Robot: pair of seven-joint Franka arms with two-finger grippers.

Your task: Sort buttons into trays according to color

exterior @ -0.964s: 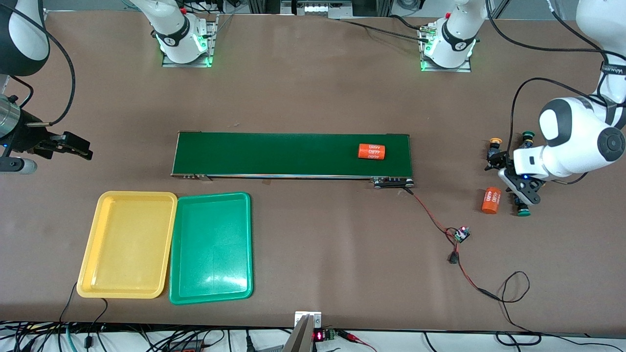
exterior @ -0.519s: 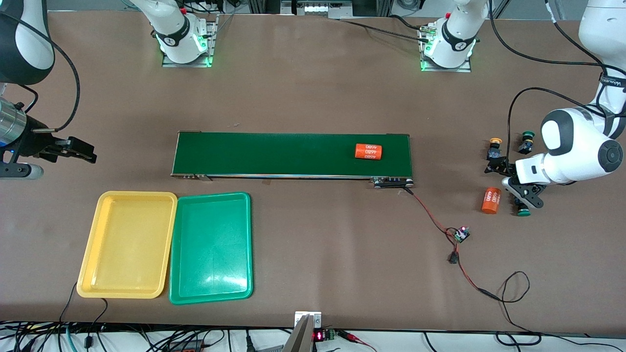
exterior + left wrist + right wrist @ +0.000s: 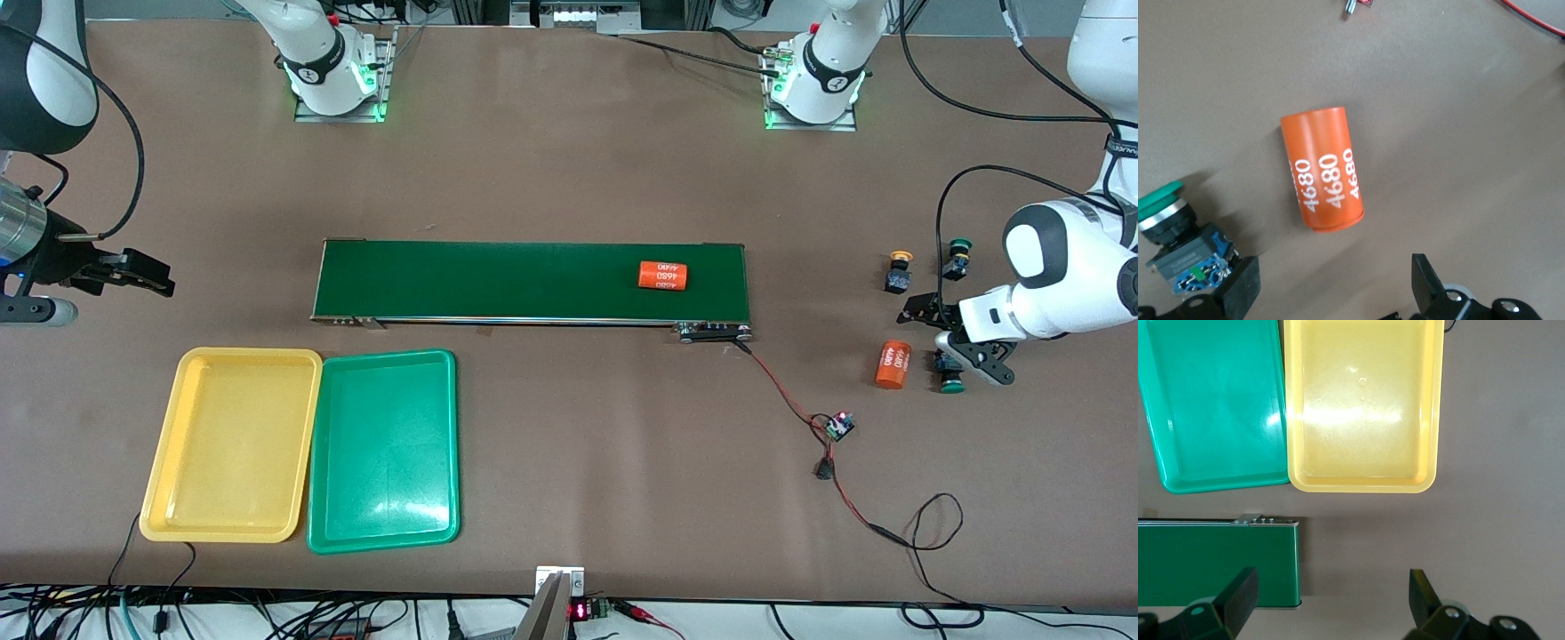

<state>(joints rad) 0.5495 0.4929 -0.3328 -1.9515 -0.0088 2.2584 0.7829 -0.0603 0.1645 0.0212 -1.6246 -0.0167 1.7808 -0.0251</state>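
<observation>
Toward the left arm's end of the table, the left gripper hangs low with its jaws spread wide and nothing between them. It hovers over a patch of bare table among the buttons. One green-capped button lies on its side just beside the gripper's nearer finger, and in the left wrist view the same button shows next to the finger's tip; I cannot tell whether they touch. An orange cylinder with white print lies beside that button, toward the conveyor belt. Farther from the front camera stand a yellow-capped button and a second green-capped button, close to each other and apart from the gripper. A fourth button is not visible.

On the belt, near its end toward the left arm, lies a second orange cylinder.

At the right arm's end, the right gripper waits in the air, released and holding nothing, over bare table between the belt's end and the table's edge. Nearer the front camera than the belt sit the yellow tray and the green tray, side by side with their long edges touching, the yellow one closer to the right arm's end.
</observation>
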